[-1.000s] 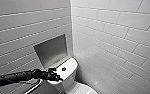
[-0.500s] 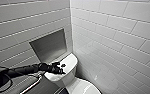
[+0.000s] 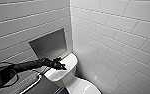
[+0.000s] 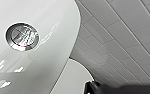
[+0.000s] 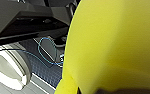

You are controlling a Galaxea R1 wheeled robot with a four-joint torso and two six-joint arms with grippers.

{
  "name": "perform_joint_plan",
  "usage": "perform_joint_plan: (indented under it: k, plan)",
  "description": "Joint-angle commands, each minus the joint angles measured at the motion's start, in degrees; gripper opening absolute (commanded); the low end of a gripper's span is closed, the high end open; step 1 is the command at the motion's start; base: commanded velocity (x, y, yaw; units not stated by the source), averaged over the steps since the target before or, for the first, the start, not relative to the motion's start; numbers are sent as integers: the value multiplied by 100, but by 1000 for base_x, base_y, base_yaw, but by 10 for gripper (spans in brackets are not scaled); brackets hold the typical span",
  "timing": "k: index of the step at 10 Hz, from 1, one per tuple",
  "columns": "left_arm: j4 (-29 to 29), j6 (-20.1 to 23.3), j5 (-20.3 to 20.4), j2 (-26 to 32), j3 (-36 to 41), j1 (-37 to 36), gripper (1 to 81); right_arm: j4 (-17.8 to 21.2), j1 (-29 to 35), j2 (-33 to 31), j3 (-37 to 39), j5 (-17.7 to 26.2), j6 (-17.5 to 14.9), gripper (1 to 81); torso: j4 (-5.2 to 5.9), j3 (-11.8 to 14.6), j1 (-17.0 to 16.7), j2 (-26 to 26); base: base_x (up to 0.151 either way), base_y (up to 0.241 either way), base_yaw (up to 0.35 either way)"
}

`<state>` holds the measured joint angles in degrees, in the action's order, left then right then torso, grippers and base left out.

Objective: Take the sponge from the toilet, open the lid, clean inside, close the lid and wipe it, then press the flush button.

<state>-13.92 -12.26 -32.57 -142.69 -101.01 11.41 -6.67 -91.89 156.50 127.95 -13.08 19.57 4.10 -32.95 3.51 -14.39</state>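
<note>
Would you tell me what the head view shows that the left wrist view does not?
The head view adds the length of the left arm reaching to the tank, and the recess in the wall. The left wrist view adds the round metal flush button on the tank top. Both take in the white tank and the tiled wall.

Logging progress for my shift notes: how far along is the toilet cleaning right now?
Done, apparently: the sponge is off the toilet, held at the right wrist, and the lid lies shut. Whether the inside was cleaned can't be seen. In hand: the left gripper hangs over the tank by the flush button. Left: pressing it.
</note>
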Motion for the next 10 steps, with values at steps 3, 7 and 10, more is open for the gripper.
perform_joint_plan:
  k: [3, 7, 10]
  plan:
    - [-383, -540, -118, -620, -1429, -1163, 10, -71, -80, -38, -44, 394, 38, 10, 0, -2, 0, 0, 0, 0, 0]
    - [-366, -575, -135, -1059, -2246, -1338, 10, -71, -80, -3, 18, 394, 39, 10, 0, -5, 0, 2, 0, 0, 0]
    - [-313, -575, -144, -1218, -2626, -1409, 10, -71, -80, 24, 53, 394, 39, 10, 0, -238, 0, 2, 0, 0, 0]
